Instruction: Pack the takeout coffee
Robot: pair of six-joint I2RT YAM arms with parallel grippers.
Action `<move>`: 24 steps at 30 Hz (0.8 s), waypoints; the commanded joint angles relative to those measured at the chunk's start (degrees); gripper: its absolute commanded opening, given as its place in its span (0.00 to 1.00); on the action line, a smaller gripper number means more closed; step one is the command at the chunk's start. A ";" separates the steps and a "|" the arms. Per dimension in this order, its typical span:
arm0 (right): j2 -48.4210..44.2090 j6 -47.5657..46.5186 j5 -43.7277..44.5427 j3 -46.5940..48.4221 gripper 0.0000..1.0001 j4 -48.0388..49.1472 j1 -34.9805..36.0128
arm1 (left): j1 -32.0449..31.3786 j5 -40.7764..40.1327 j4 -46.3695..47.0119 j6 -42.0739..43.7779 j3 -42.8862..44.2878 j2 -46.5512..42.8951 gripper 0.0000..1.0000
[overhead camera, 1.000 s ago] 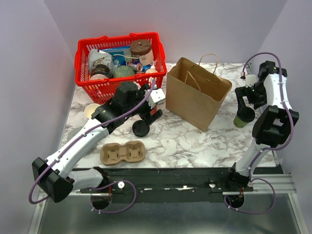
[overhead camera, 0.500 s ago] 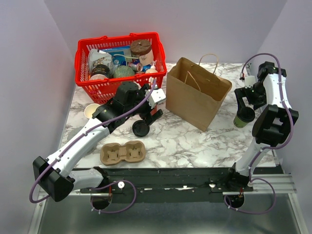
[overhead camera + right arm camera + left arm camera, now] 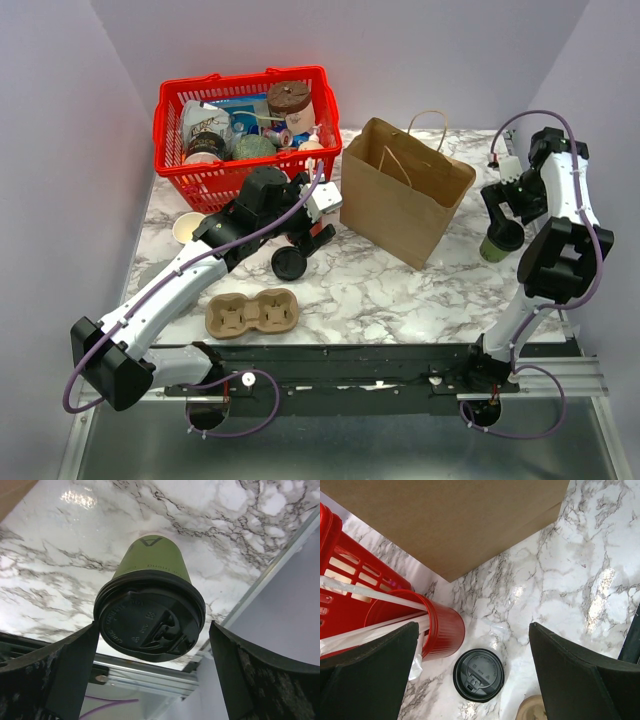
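Right gripper (image 3: 505, 218) spread wide, empty, hangs directly over the upright takeout coffee (image 3: 149, 605). Cup stands between the fingers (image 3: 55, 680), no contact seen. Axis vertical; right arm nearer.

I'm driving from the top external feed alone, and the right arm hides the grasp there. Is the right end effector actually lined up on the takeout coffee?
Observer: Yes. In the right wrist view the takeout coffee stands upright between the open fingers of the right end effector, roughly centred.
Operator: Touching it?
Observer: The fingers flank the lid closely. I cannot tell whether they make contact.
Operator: What's under the left end effector?
Observer: Its wrist view shows a red cup holding wrapped straws, next to the loose black lid.
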 commanded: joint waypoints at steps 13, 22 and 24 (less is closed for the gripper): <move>-8.29 -35.98 1.55 -2.62 1.00 -4.83 5.40 | 0.30 2.20 0.86 -0.72 1.12 0.69 0.99; -9.96 -51.12 10.61 -8.60 1.00 -2.19 7.43 | 0.21 2.20 0.95 -0.63 0.76 0.69 0.99; -10.31 -53.58 11.66 -9.74 1.00 -1.05 7.43 | 0.29 2.11 1.04 -0.63 0.68 0.78 0.99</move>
